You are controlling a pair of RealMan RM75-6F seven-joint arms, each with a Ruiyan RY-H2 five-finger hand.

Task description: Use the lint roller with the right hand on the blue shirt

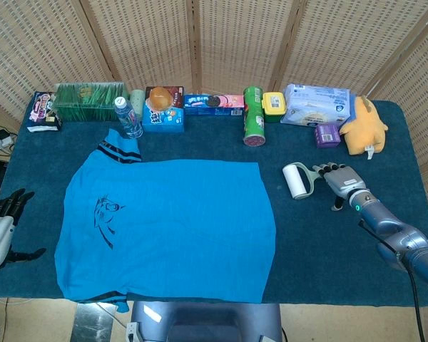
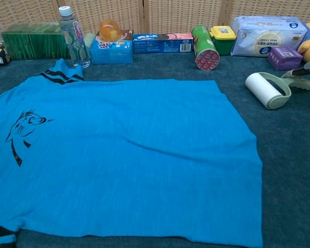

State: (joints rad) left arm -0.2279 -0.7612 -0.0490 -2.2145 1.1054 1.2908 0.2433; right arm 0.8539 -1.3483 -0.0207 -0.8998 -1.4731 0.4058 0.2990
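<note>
Blue shirt point(image 1: 167, 228) lies flat; at its 3 o'clock, the right hand point(image 1: 342, 181) touches the lint roller point(image 1: 297, 179) handle, fingers point(image 1: 327, 169) spread. Left hand point(image 1: 1, 228) fingers spread.

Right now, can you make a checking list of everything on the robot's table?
Surface: dark blue table cover.
Job's things: blue shirt spread flat; lint roller lying beside it, off the shirt.
Clutter: water bottle, green can, yellow plush toy and boxes along the back edge.
Hands: right hand at the roller's handle, grip unclear; left hand open at the table's edge.
Cables: one on the right arm.
Surroundings: wicker screen.
</note>
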